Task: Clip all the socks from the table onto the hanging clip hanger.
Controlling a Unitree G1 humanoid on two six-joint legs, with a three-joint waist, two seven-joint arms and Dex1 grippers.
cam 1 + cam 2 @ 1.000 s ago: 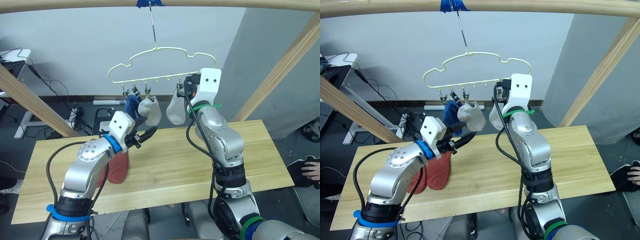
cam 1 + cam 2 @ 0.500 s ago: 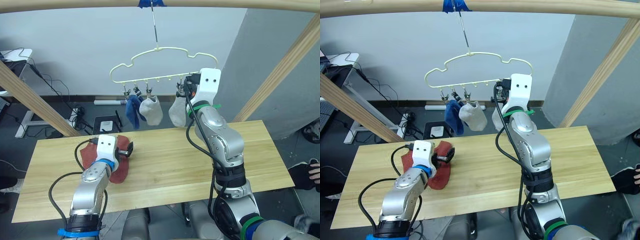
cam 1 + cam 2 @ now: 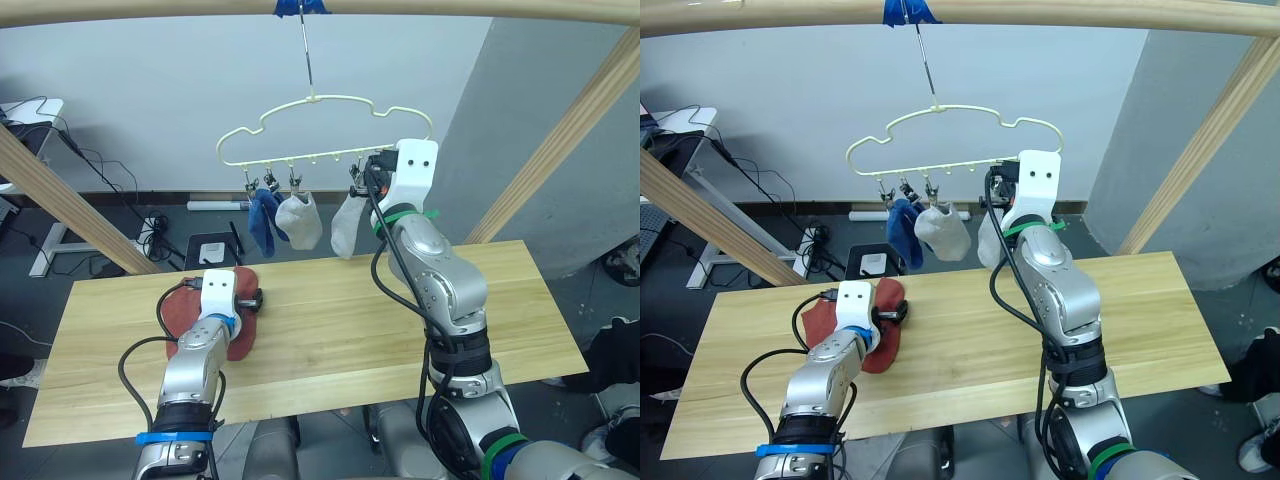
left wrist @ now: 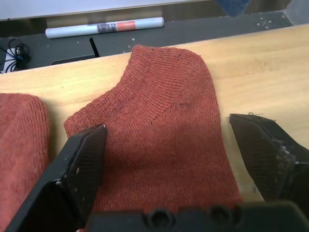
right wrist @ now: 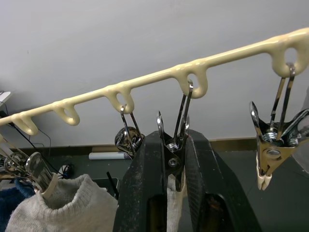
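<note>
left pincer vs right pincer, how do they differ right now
The left pincer is low over the table, open astride a rust-red sock. The right pincer is raised at the clip hanger, shut on a metal clip. Both have black fingers.

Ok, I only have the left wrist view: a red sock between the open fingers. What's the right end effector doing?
Observer: The right end effector is up at the clip hanger, closed on a metal clip, with a grey sock hanging below it.
Operator: What else hangs there?
Observer: A second grey sock and blue fabric hang on clips further to the robot's left. I can't tell if the blue is one sock or two.
Operator: Any socks on the table besides my red ones?
Observer: No, just the two rust-red socks on the table.
</note>
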